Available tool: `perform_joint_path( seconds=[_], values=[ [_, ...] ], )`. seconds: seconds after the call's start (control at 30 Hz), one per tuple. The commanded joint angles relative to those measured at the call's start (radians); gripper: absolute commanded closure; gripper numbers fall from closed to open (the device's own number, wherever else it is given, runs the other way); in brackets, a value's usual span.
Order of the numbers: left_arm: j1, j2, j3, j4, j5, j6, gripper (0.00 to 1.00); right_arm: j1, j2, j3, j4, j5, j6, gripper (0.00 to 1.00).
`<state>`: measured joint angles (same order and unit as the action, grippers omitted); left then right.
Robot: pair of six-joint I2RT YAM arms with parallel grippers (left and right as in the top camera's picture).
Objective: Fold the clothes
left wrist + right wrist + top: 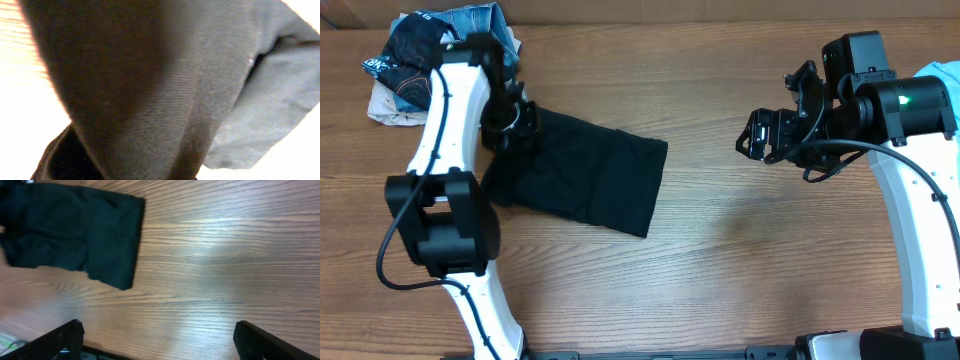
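The clothes here are chiefly a black shirt (582, 176), lying folded into a rough rectangle left of the table's middle. My left gripper (519, 122) is holding up its upper left edge. In the left wrist view dark fabric of the shirt (150, 90) fills the frame and hides the fingers, with a paler grey-blue fold (280, 100) beside it. The shirt's right edge (75, 230) shows in the right wrist view. My right gripper (752, 138) hovers over bare wood well to the right. Its fingertips (57, 340) stand wide apart with nothing between them (160, 342).
A heap of other garments (425, 55), dark, denim and white, sits at the back left corner just behind the left arm. A light blue cloth (938, 72) peeks in at the right edge behind the right arm. The wooden table (740, 250) stretches between the arms.
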<state>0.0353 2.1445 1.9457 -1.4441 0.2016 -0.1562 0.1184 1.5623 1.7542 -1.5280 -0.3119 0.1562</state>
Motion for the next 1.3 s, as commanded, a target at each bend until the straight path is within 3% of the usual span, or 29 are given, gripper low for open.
perform_joint_path(
  seconds=[0.0, 0.3, 0.57, 1.27],
  values=[
    [-0.084, -0.002, 0.114, -0.060, -0.080, -0.095, 0.96, 0.000, -0.014, 0.025, 0.008, 0.061, -0.006, 0.00],
    [-0.305, -0.002, 0.148, -0.069, -0.079, -0.219, 0.96, 0.000, -0.014, 0.025, 0.018, 0.061, -0.006, 0.00],
    [-0.457, 0.010, 0.142, -0.024, -0.115, -0.254, 0.96, 0.000, -0.014, 0.009, 0.014, 0.061, -0.006, 0.00],
    [-0.535, 0.109, 0.135, -0.030, -0.130, -0.300, 0.96, 0.000, -0.014, -0.049, 0.039, 0.061, -0.005, 0.00]
  ],
)
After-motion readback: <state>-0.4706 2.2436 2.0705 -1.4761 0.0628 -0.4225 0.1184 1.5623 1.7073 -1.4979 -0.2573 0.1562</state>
